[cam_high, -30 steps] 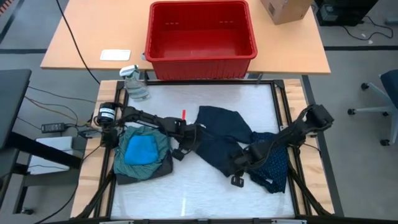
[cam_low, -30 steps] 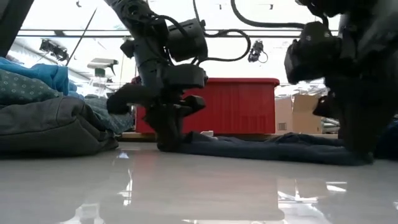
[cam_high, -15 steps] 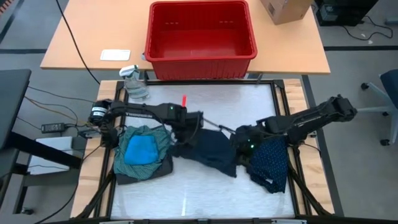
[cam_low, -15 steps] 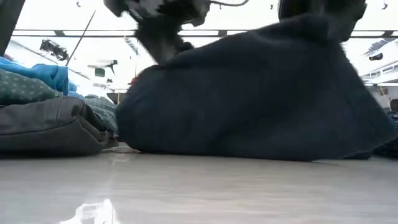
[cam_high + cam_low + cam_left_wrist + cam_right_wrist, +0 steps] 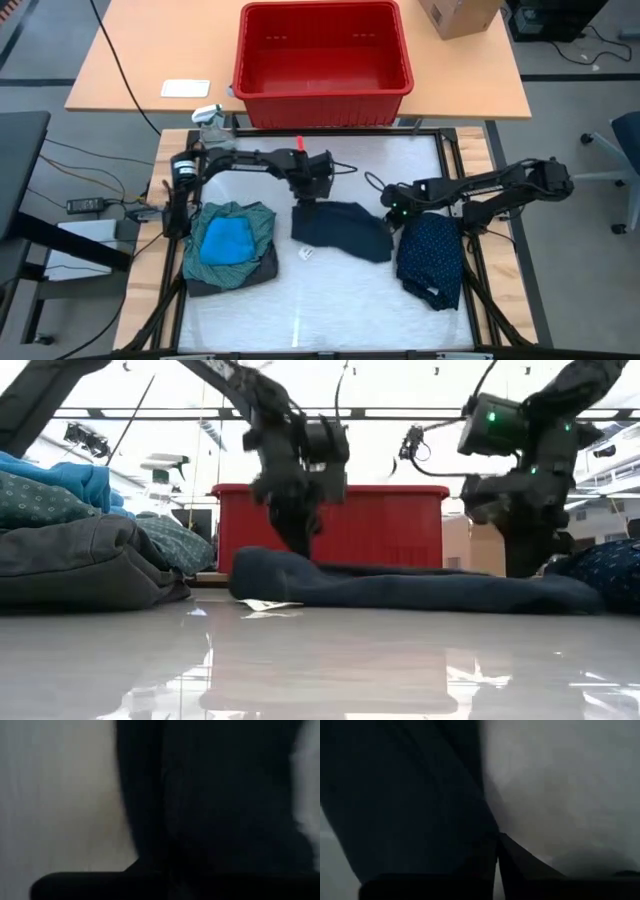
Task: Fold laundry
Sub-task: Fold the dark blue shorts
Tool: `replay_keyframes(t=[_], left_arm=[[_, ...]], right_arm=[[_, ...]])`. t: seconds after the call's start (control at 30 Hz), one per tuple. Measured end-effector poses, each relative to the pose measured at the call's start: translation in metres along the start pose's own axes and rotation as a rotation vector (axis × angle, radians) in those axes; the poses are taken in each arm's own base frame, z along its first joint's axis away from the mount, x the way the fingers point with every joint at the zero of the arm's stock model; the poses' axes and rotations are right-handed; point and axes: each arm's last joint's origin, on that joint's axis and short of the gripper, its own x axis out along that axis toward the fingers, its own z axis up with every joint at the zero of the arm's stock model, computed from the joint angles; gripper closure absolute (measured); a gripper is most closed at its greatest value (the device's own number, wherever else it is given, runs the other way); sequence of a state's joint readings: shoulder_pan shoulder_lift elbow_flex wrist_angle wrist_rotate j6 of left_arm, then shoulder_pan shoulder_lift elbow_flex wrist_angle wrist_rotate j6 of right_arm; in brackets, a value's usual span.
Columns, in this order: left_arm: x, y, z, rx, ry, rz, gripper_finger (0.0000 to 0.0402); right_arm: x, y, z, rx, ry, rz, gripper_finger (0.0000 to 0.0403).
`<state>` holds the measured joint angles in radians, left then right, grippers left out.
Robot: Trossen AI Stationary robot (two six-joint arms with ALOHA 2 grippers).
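I have both arms down on the dark navy garment (image 5: pixel 342 228), which lies folded over into a compact band near the table's centre, running from about 9 o'clock to 3 o'clock across the middle of the white table (image 5: pixel 330 300). My left gripper (image 5: pixel 308 198) sits at the garment's 11 o'clock corner, and my right gripper (image 5: pixel 392 212) is at its 2 o'clock corner; from the low view both come straight down onto the cloth's far edge. The wrist views show dark fabric close against the fingers with white table beside it, so I can't tell whether either set of jaws is pinching cloth or has just let go. A small pale tag or scrap (image 5: pixel 307 254) lies on the table just off the garment's 7 o'clock corner. For progress, I judge one stack finished at 9 o'clock: the teal-green shirt (image 5: pixel 255 225) over a dark grey piece (image 5: pixel 262 272), with the small bright blue piece (image 5: pixel 226 240) on top. The navy dotted piece (image 5: pixel 432 257) at 4 o'clock looks loosely gathered, not yet neatly folded. So I'd put this roughly midway: this garment needs a further fold or tidying, then the dotted one. The red bin (image 5: pixel 322 50) stands beyond the table at 12 o'clock, the spray bottle (image 5: pixel 213 125) at 10 o'clock.
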<state>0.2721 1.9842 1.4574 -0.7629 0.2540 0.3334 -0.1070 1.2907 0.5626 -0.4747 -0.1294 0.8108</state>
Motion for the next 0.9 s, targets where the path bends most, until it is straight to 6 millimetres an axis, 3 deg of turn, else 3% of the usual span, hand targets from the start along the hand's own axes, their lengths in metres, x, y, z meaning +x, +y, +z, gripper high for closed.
replay_keyframes(t=[0.1, 0.23, 0.4, 0.5, 0.63, 0.9], left_arm=[[0.007, 0.013, -0.009, -0.114, 0.062, 0.039, 0.0343], [-0.004, 0.021, -0.011, -0.220, 0.036, 0.062, 0.0308], [-0.037, 0.022, -0.007, -0.292, -0.060, 0.093, 0.0287], [-0.058, 0.022, -0.007, -0.366, -0.104, 0.109, 0.0286], [-0.081, 0.010, -0.008, -0.502, -0.169, 0.107, 0.0285], [-0.044, -0.045, -0.046, -0.848, -0.407, -0.036, 0.0249]], right_arm=[[0.003, -0.007, 0.003, 0.079, -0.030, 0.015, 0.0350], [0.000, 0.002, 0.011, 0.068, -0.078, 0.085, 0.0306], [-0.016, 0.021, 0.032, -0.005, -0.246, 0.140, 0.0259], [-0.024, 0.030, 0.051, -0.096, -0.359, 0.176, 0.0255], [-0.018, 0.025, 0.079, -0.224, -0.369, 0.134, 0.0259], [-0.005, 0.037, 0.137, -0.580, -0.324, 0.141, 0.0237]])
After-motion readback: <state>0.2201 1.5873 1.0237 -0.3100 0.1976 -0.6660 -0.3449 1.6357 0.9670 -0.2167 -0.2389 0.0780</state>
